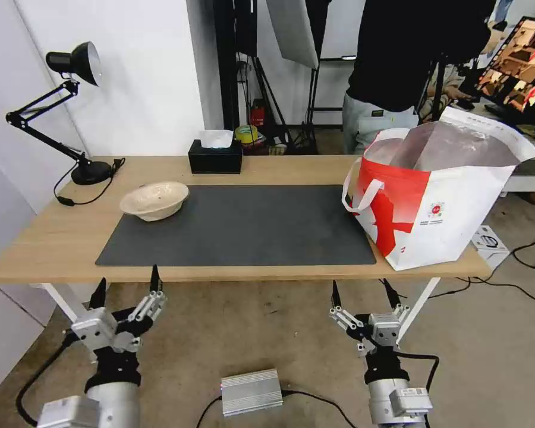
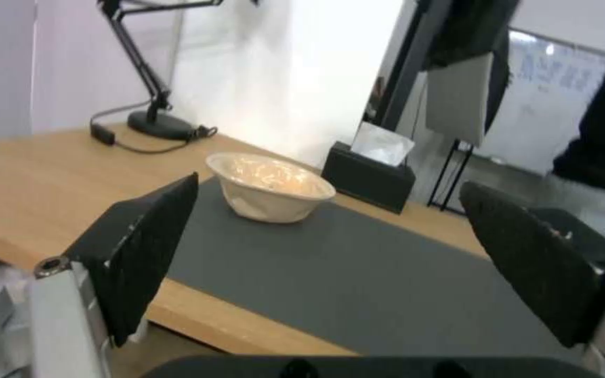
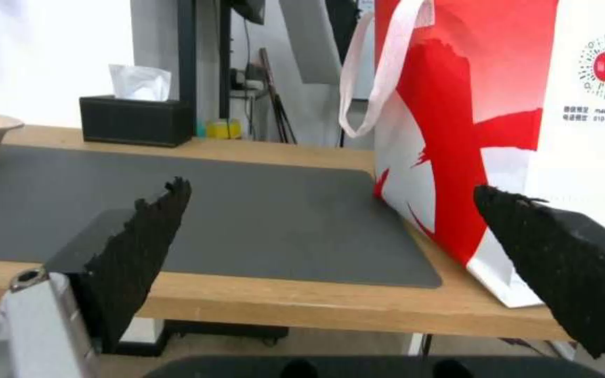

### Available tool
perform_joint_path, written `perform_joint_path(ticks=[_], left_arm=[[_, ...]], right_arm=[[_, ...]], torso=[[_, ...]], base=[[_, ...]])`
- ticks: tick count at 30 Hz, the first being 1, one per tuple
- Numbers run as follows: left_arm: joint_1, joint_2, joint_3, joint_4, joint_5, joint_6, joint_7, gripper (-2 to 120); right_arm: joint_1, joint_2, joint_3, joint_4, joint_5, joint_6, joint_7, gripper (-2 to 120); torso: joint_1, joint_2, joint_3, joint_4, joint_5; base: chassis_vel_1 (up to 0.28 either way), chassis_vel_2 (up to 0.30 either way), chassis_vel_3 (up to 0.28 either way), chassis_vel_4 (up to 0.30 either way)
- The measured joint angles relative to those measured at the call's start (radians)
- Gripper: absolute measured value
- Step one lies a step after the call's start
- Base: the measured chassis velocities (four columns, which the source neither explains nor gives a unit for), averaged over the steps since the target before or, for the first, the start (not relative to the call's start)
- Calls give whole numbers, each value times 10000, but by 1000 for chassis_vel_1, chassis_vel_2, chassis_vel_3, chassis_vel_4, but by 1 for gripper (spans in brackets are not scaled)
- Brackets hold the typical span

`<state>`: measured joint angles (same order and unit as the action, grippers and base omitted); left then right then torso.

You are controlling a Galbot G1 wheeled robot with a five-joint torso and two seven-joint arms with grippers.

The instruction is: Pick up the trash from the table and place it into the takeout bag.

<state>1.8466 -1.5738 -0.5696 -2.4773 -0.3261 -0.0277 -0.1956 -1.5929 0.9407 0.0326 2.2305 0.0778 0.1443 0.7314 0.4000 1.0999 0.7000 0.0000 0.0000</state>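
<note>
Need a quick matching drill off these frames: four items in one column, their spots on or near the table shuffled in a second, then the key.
Items:
1. beige bowl
2. takeout bag
3. tissue box
4. desk lamp

Places:
A. far edge of the table, behind the mat
B. right end of the table
C. far left corner of the table
D. left far corner of the mat

Pairs: 1-D, 2-B, 3-A, 4-C

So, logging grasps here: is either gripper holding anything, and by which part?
Nothing held. The left gripper and right gripper are open and empty, in front of the table's near edge.
</note>
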Motion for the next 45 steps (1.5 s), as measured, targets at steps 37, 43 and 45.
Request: perform_joint_path(ticks=[37,43,45], left_arm=[[-2923,5117,-4282,-60,-13082,1696,-4757,100],[-3318,5637,-4467,302,-13681,1736,-5088,100],[-3464,5802,-4449,469,-13836,1744,-5264,100]], right_arm=[[2,-3,4,10,13,6,-6,100],[2,-3,4,10,13,6,-5,100],[2,-3,5,10,13,6,-5,100]], torso=[[0,0,0,-1,-1],[0,0,1,0,0],[0,0,1,1,-1]], base=[[0,0,0,0],[0,0,0,0],[0,0,0,0]])
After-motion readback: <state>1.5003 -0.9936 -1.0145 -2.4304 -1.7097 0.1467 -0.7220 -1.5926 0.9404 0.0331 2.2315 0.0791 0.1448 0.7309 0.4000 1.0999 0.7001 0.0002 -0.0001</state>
